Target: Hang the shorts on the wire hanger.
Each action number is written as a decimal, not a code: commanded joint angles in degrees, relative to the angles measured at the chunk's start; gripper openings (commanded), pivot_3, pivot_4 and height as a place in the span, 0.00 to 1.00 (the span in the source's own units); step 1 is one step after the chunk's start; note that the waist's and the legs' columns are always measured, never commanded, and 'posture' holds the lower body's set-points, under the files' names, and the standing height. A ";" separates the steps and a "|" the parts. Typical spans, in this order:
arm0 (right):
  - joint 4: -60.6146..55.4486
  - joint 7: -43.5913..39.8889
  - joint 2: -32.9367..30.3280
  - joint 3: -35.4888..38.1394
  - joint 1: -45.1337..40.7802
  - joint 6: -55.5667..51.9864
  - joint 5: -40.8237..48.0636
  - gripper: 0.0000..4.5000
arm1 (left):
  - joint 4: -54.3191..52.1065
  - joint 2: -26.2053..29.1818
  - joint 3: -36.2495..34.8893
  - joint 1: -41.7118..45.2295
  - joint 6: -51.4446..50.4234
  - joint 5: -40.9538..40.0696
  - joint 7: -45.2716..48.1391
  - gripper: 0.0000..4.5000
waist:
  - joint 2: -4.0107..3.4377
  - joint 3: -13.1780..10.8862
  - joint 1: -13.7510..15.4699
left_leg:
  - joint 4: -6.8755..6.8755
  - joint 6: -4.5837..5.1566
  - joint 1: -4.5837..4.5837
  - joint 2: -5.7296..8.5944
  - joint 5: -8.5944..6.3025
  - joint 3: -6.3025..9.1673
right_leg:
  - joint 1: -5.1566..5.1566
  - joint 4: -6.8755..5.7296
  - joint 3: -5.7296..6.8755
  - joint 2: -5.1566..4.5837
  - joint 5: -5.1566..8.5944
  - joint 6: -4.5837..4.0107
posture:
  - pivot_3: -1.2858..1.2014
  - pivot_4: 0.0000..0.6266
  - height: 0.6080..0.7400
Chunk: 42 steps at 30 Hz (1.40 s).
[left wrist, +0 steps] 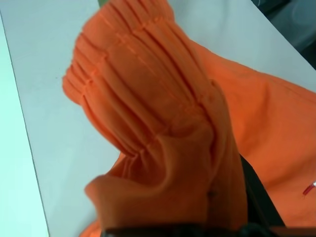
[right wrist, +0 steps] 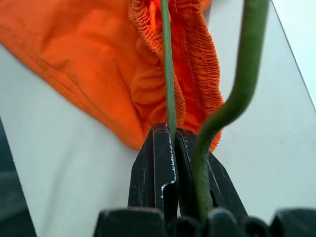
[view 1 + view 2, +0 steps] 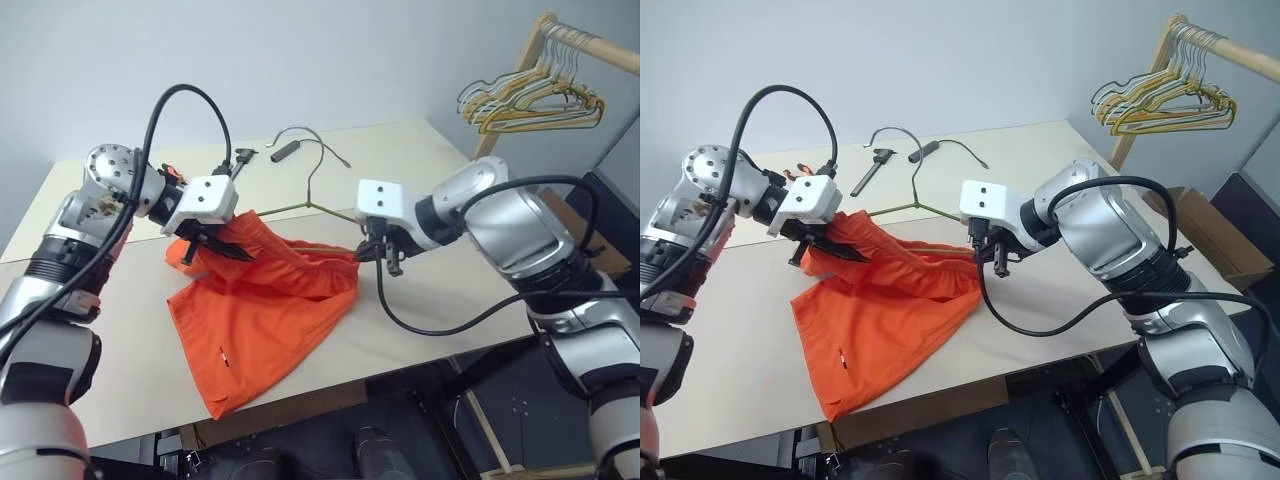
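Note:
The bright orange shorts (image 3: 260,310) lie on the pale table (image 3: 420,160), their gathered waistband lifted off it at the left end. My left gripper (image 3: 215,245) is shut on the bunched left end of the waistband; in the left wrist view the fabric (image 1: 148,123) drapes over a black finger (image 1: 254,192). The thin olive wire hanger (image 3: 312,175) stands with its hook toward the table's back, and its lower wire runs into the waistband. My right gripper (image 3: 385,258) is shut on that wire (image 2: 168,74) at the waistband's right end, as the right wrist view shows.
A wooden rack with bunched yellow and grey hangers (image 3: 530,100) stands at the back right. A black tool (image 3: 870,172) and a dark cable end (image 3: 285,150) lie behind the hanger. A cardboard box (image 3: 1205,230) sits on the floor to the right. The table's front edge is near the shorts' leg.

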State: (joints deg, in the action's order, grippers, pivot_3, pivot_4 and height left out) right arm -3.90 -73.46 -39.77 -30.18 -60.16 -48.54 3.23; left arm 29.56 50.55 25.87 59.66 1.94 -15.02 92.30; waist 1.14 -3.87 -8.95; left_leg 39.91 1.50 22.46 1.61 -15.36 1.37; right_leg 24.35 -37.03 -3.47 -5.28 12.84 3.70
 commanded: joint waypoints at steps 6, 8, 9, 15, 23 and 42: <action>-1.51 1.70 -4.27 4.18 2.26 0.62 0.15 0.59 | -2.96 2.90 -4.71 -2.00 -5.08 -3.52 0.20 0.17 | 0.00 0.00 -0.21 | 0.00 0.00 0.00 0.00 0.00 0.00 | 0.01 -0.01 -0.02 -0.01 0.00 0.00 | 0.46 0.00 1.00; -1.88 2.07 -4.50 4.37 2.55 0.00 0.18 0.75 | -3.41 3.10 -5.13 -2.61 -5.43 -3.66 0.20 0.17 | 0.00 0.00 -0.39 | 0.02 0.00 -0.01 -0.01 0.00 0.00 | 0.00 -0.04 -0.02 -0.01 0.00 0.00 | 0.46 0.00 1.00; -1.97 2.46 -4.53 4.53 2.64 -0.21 0.08 0.83 | -3.60 3.07 -5.32 -2.73 -5.72 -3.68 0.20 0.17 | 0.00 0.00 -0.53 | 0.02 0.00 -0.01 -0.01 0.00 0.01 | -0.01 -0.05 -0.02 -0.01 0.00 0.00 | 0.45 0.00 1.00; 1.51 5.87 -7.71 14.57 2.40 -1.84 2.69 0.99 | -3.26 2.10 -8.72 -3.26 -7.23 -2.17 0.06 0.17 | 0.00 0.00 -0.90 | 0.03 0.00 -0.01 0.00 0.00 0.02 | -0.02 -0.04 -0.02 -0.03 0.00 0.00 | 0.46 0.00 1.00; 1.98 13.17 -15.91 34.61 14.08 -3.20 6.93 0.99 | -3.14 2.70 -13.10 -4.63 -9.65 -1.03 0.13 0.17 | 0.03 0.07 -0.51 | -0.01 0.04 -0.05 0.02 -0.02 0.00 | -0.10 0.04 -0.01 -0.10 0.02 0.03 | 0.46 0.00 1.00; 6.44 30.66 24.25 33.22 28.99 3.92 17.56 0.99 | -1.74 2.28 -13.99 -1.92 -8.88 0.08 0.20 0.17 | -0.03 0.32 -1.26 | 0.01 0.06 -0.27 0.06 -0.04 -0.09 | -0.15 -0.11 -0.34 -0.11 -0.01 0.12 | 0.47 0.00 1.00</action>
State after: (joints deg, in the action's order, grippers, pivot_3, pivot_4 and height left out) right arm 1.31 -44.05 -16.37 2.88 -29.07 -47.45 20.52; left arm 29.03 51.81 13.61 56.23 -7.45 -13.71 92.30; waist 1.12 -3.54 -10.21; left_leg 39.91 1.56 22.19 1.69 -15.39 1.30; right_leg 24.20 -37.15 -3.80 -5.40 12.83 3.82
